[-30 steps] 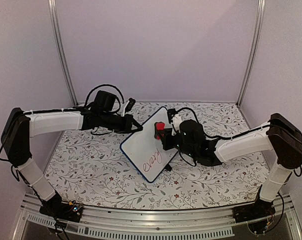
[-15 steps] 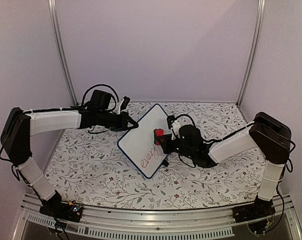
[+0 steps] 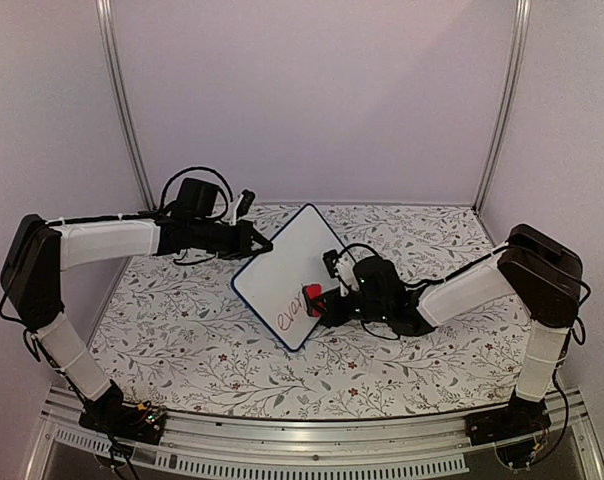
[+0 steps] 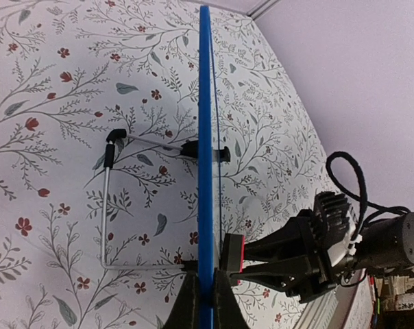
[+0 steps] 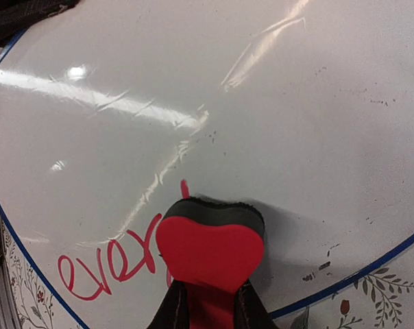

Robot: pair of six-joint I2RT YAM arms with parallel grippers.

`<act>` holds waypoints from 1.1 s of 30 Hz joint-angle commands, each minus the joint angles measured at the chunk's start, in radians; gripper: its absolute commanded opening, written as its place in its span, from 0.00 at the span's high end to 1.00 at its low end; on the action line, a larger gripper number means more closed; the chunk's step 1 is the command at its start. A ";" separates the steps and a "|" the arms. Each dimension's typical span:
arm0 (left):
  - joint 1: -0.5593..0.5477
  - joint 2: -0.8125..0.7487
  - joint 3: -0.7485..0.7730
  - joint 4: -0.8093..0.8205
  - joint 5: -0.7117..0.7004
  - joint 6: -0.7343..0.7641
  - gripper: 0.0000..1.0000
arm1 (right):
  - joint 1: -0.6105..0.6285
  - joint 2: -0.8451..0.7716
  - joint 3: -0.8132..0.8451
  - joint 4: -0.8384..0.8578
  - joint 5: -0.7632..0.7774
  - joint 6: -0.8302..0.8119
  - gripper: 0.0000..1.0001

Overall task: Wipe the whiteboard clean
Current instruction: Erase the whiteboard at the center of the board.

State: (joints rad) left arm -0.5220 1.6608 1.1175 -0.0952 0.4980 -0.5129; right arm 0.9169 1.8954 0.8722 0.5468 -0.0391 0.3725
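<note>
Top external: the glossy, round-cornered, blue-framed whiteboard [image 3: 282, 265] stands tilted on the floral table [image 3: 172, 335]. The left gripper [image 3: 265, 244] is clamped on its upper-left edge. The right gripper [image 3: 319, 302] pinches a red heart-shaped eraser [image 5: 208, 248] against its lower face.

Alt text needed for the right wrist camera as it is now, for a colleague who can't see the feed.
The right gripper holds a red eraser against the whiteboard, at the end of red handwriting reading roughly "ever". The rest of the board is mostly clean, and floral tablecloth shows lower right.
</note>
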 commanded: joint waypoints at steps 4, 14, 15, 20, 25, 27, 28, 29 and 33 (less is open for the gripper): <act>-0.005 0.020 0.008 0.012 0.021 0.012 1.00 | 0.007 0.017 0.022 -0.319 -0.066 -0.032 1.00; -0.009 0.036 0.010 0.015 0.046 0.007 1.00 | 0.003 0.000 0.155 -0.347 -0.039 -0.080 1.00; -0.011 0.037 0.010 0.015 0.048 0.008 1.00 | 0.001 0.005 0.176 -0.350 -0.033 -0.084 1.00; -0.013 0.043 0.016 0.007 0.054 0.013 1.00 | -0.028 0.038 0.291 -0.371 -0.039 -0.106 1.00; -0.014 0.048 0.024 -0.001 0.064 0.018 1.00 | -0.058 0.055 0.347 -0.383 -0.059 -0.121 1.00; -0.015 0.048 0.025 -0.003 0.066 0.019 1.00 | -0.067 0.052 0.353 -0.381 -0.061 -0.122 1.00; -0.013 0.047 0.026 -0.004 0.066 0.019 1.00 | -0.070 0.050 0.353 -0.381 -0.064 -0.122 1.00; -0.013 0.047 0.027 -0.004 0.065 0.019 1.00 | -0.073 0.051 0.353 -0.382 -0.067 -0.122 1.00; -0.013 0.044 0.025 -0.004 0.069 0.019 1.00 | -0.077 0.054 0.330 -0.407 -0.026 -0.116 1.00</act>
State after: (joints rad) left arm -0.5137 1.6836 1.1328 -0.0860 0.5171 -0.5129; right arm 0.8494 1.9209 1.2053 0.1787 -0.1047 0.2646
